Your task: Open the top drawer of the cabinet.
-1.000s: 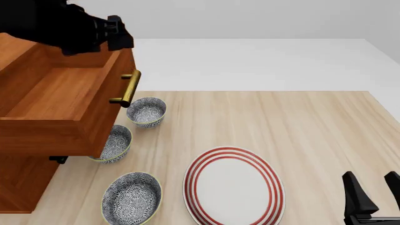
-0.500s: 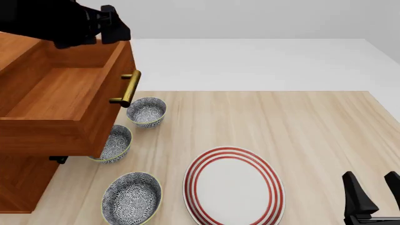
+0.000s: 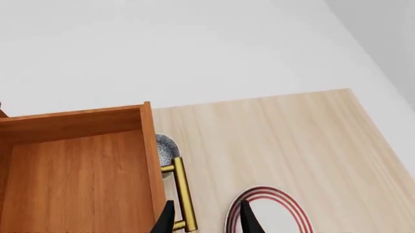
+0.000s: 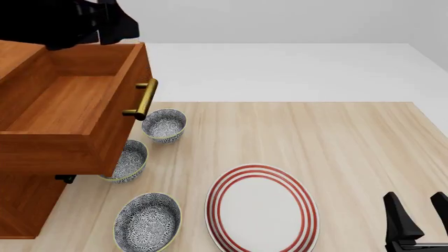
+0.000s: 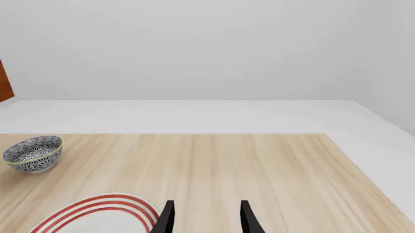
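Note:
The cabinet (image 4: 24, 205) stands at the table's left edge. Its top drawer (image 4: 63, 105) is pulled far out toward the right and its inside is bare. The brass handle (image 4: 142, 100) sticks out on the drawer's front. My left gripper (image 4: 115, 23) hovers above the drawer's far front corner and touches nothing. In the left wrist view the left gripper (image 3: 204, 223) is open and empty, with the drawer (image 3: 71, 170) and the handle (image 3: 183, 194) below it. My right gripper (image 4: 418, 215) is open and empty at the near right; it also shows in the right wrist view (image 5: 206, 221).
Three patterned bowls (image 4: 164, 125) (image 4: 131, 160) (image 4: 148, 216) sit on the table below and beside the open drawer, the middle one partly under it. A white plate with red rings (image 4: 263, 207) lies at the front centre. The two lower drawers are hidden.
My left arm has risen and drawn back to the left, away from the drawer's front edge. The drawer, the bowls and the right arm have not moved.

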Controlling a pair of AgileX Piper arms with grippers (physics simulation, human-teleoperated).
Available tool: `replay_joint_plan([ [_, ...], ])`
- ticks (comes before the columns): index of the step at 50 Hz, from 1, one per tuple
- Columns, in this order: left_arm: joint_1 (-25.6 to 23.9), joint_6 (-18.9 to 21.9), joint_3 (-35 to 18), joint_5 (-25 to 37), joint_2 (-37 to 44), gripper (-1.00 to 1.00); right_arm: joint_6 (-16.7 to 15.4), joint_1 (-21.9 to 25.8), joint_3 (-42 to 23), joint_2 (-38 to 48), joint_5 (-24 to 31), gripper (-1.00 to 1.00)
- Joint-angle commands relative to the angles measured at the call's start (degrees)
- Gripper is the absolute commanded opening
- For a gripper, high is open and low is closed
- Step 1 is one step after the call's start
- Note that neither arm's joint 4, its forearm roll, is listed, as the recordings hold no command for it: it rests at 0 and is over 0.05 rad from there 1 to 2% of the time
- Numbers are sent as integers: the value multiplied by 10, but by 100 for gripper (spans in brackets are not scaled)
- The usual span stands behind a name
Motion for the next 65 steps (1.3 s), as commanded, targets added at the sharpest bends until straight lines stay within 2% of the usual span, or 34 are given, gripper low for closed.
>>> replay_joint_plan([
  [1,-5,1,14,-8,-24,100,0,0,0,0,0,100],
  [13,-13,-2,53,-22,-49,100,0,0,0,0,0,100],
  [32,-54,-10,82,-38,-111,100,0,0,0,0,0,100],
  [46,-64,-13,106,-56,-136,100,0,0,0,0,0,100],
  [65,-90,-1,158,-102,-193,100,0,0,0,0,0,100],
])
